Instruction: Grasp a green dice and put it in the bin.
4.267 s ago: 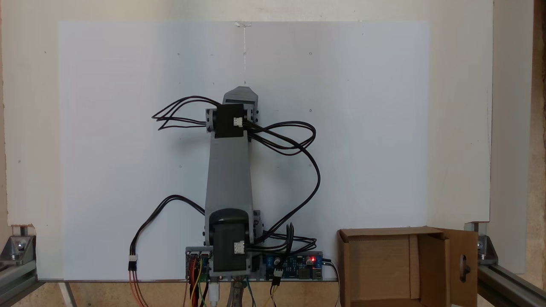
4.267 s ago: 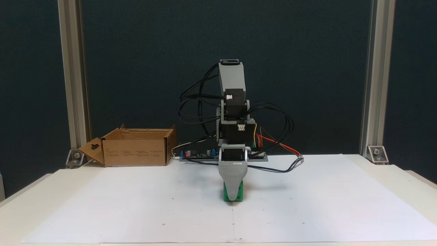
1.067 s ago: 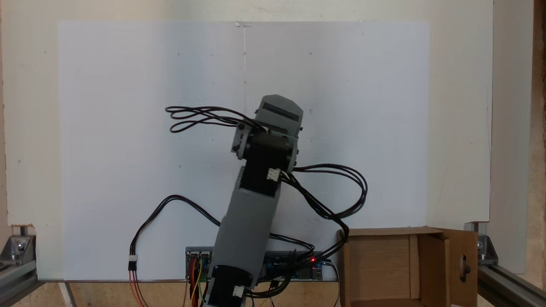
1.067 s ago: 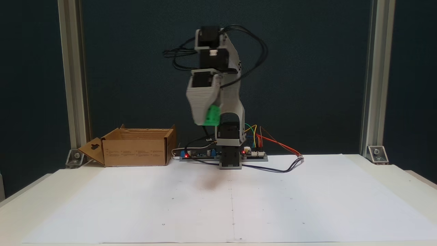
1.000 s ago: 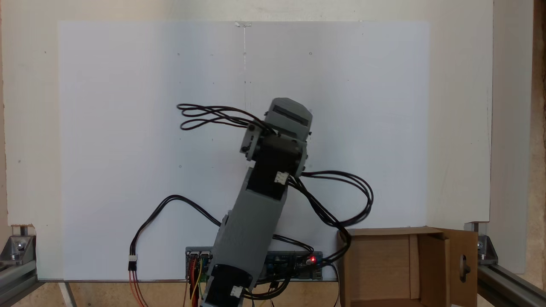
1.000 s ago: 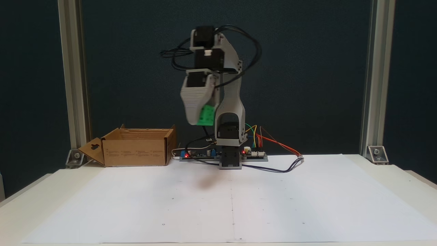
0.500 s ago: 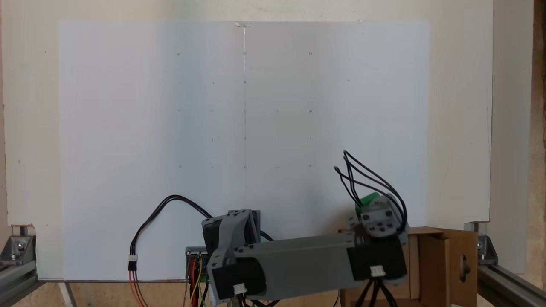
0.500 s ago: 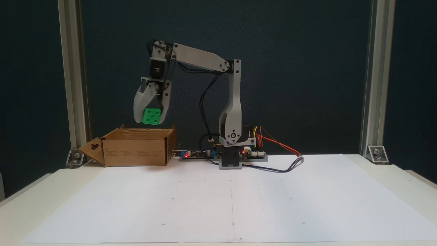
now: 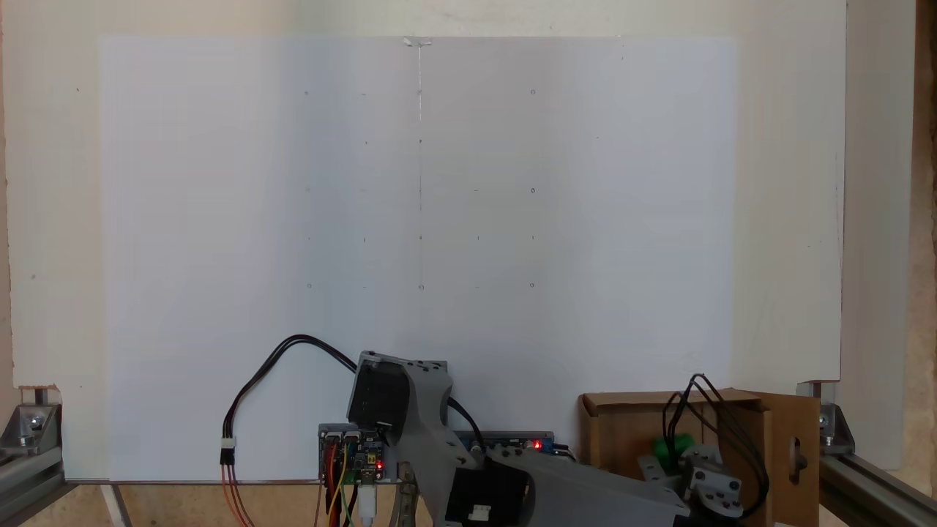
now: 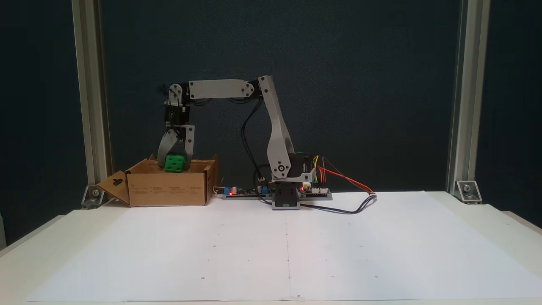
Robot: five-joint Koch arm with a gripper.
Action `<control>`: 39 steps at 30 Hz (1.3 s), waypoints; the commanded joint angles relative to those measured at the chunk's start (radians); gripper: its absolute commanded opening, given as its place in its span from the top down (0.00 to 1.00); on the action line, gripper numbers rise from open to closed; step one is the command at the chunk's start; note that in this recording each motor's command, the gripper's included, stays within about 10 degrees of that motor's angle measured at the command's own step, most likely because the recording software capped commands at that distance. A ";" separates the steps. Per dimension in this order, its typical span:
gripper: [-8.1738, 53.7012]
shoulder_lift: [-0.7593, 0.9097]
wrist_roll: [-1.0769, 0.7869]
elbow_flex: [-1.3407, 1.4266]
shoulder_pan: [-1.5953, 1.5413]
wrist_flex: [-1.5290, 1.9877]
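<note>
The green dice [image 10: 174,163] hangs right at the top rim of the bin [image 10: 169,188], a brown cardboard box at the back left in a fixed view. My grey gripper [image 10: 174,166] points straight down and is shut on the dice, one finger on each side of it. In a fixed view from above, the green dice [image 9: 672,446] shows inside the outline of the bin [image 9: 622,439], partly covered by my wrist and black cables. The bin's flap with a keyhole cutout [image 10: 115,185] hangs open on its outer side.
A large white paper sheet [image 10: 288,250] covers the table. The arm's base and circuit boards with coloured wires [image 10: 313,190] sit at the back middle. Aluminium posts [image 10: 89,97] stand at both back corners, one just beside the bin.
The arm lifted the dice off the paper, swung over to the bin, and over the last half second lowered the dice to the bin's rim.
</note>
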 commanded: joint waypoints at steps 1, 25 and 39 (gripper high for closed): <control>0.67 0.003 -0.086 -0.060 0.014 -0.012; 0.17 0.327 0.313 -0.060 -0.299 -0.124; 0.16 0.465 0.422 -0.023 -1.284 -0.127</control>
